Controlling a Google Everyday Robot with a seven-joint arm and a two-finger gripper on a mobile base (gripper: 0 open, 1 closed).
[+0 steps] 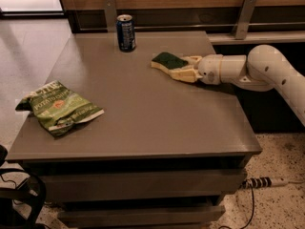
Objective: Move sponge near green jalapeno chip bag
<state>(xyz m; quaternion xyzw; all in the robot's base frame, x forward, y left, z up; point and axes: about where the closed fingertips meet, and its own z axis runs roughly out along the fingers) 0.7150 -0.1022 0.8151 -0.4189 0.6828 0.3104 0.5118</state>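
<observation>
The sponge (167, 60), dark green on top with pale yellow foam below, is at the far right part of the table, resting on its surface. My gripper (178, 66) reaches in from the right and is shut on the sponge's right end, with cream fingers (185, 74) on either side of it. The green jalapeno chip bag (59, 108) lies crumpled and flat near the table's front left corner, far to the left of the sponge.
A blue soda can (126, 32) stands at the back of the grey table (143, 123), left of the sponge. Metal brackets (244, 15) and a wooden wall run behind. A power strip (262, 182) lies on the floor at right.
</observation>
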